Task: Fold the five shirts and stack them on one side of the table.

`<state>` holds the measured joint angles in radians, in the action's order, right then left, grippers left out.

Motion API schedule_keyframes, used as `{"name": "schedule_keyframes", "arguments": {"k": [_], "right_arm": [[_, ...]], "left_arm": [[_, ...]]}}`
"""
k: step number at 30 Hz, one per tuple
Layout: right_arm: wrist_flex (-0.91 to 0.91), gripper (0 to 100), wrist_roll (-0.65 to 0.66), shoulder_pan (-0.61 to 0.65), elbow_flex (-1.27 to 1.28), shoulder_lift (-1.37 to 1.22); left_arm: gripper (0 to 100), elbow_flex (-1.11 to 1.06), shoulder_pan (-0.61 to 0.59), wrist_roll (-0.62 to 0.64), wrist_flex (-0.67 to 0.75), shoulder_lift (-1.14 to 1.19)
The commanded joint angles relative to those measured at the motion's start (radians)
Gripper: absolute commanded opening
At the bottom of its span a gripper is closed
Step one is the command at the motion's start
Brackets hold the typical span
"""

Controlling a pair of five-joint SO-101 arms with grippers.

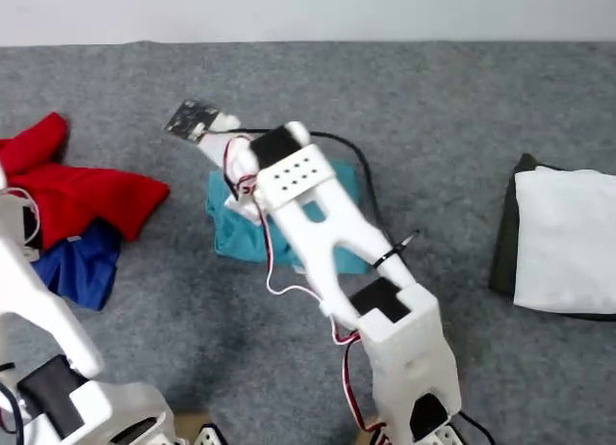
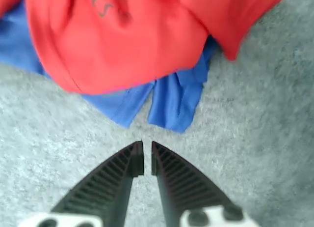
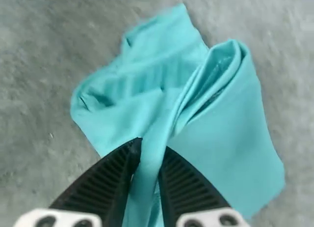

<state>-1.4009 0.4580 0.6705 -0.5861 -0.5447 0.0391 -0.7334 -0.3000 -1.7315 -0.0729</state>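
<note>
Right wrist view: right gripper [image 3: 148, 149] tight on teal shirt [image 3: 221, 128]; left gripper [image 2: 143, 157] closed, empty, near red shirt [image 2: 122, 35].

The right arm [image 1: 327, 228] hides much of the teal shirt [image 1: 231, 235].

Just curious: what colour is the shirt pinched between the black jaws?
The shirt is plain turquoise, clearest in the right wrist view.
</note>
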Motion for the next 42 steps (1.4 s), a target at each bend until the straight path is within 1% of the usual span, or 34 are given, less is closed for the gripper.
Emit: {"name": "schedule_keyframes", "arguments": {"k": [1,6,10,11,13,15,16,19,22,24,25,27,29,30,32,34,37,39,42], "right_arm": [[0.054,1.0,-0.008,0.027,-0.060,-0.001],[0.124,1.0,-0.006,0.031,-0.060,-0.025],[0.137,2.4,-0.005,0.030,-0.060,-0.051],[0.137,4.6,-0.008,0.031,-0.060,-0.054],[0.137,12.6,-0.012,0.033,-0.060,-0.050],[0.139,20.6,-0.048,0.036,-0.077,-0.042],[0.133,22.7,-0.074,0.039,-0.104,-0.039],[0.096,23.0,-0.101,0.039,-0.209,-0.028],[0.007,23.0,-0.101,0.039,-0.321,-0.035],[-0.064,21.4,-0.097,0.031,-0.364,-0.036],[-0.093,18.8,-0.097,0.019,-0.370,-0.036],[-0.145,10.8,-0.094,-0.007,-0.368,-0.041],[-0.183,1.4,-0.046,-0.041,-0.368,-0.070],[-0.203,0.4,-0.006,-0.058,-0.368,-0.090],[-0.239,2.4,0.048,-0.090,-0.368,-0.136],[-0.245,0.7,0.058,-0.119,-0.373,-0.188],[-0.243,1.0,0.060,-0.133,-0.374,-0.260],[-0.245,0.9,0.061,-0.107,-0.374,-0.300],[-0.254,0.9,0.060,-0.015,-0.382,-0.314]], "left_arm": [[4,-0.039,-0.005,0.002,-0.003,-0.048],[4,-0.076,-0.006,0.002,0.029,-0.048],[4,-0.073,-0.006,0.002,0.029,-0.048],[4,-0.073,-0.006,0.002,0.029,-0.048],[4,-0.073,-0.006,0.002,0.029,-0.048],[4,-0.073,-0.006,0.002,0.029,-0.048],[4,-0.073,-0.006,0.002,0.029,-0.048],[4,-0.073,-0.006,0.002,0.028,-0.048],[4,-0.073,-0.006,0.005,0.026,-0.048],[4,-0.073,-0.006,0.006,0.029,-0.048],[4,-0.073,-0.006,0.006,0.029,-0.048],[4,-0.073,-0.006,0.006,0.029,-0.048],[4,-0.073,-0.006,0.008,0.029,-0.048],[4,-0.073,-0.006,0.008,0.029,-0.048],[4,-0.071,-0.006,0.008,0.029,-0.049],[4,-0.071,-0.008,0.008,0.025,-0.051],[4,-0.071,-0.008,0.008,0.023,-0.097],[4,-0.071,-0.008,0.008,0.025,-0.153],[4,-0.071,-0.003,0.009,0.029,-0.236]]}}
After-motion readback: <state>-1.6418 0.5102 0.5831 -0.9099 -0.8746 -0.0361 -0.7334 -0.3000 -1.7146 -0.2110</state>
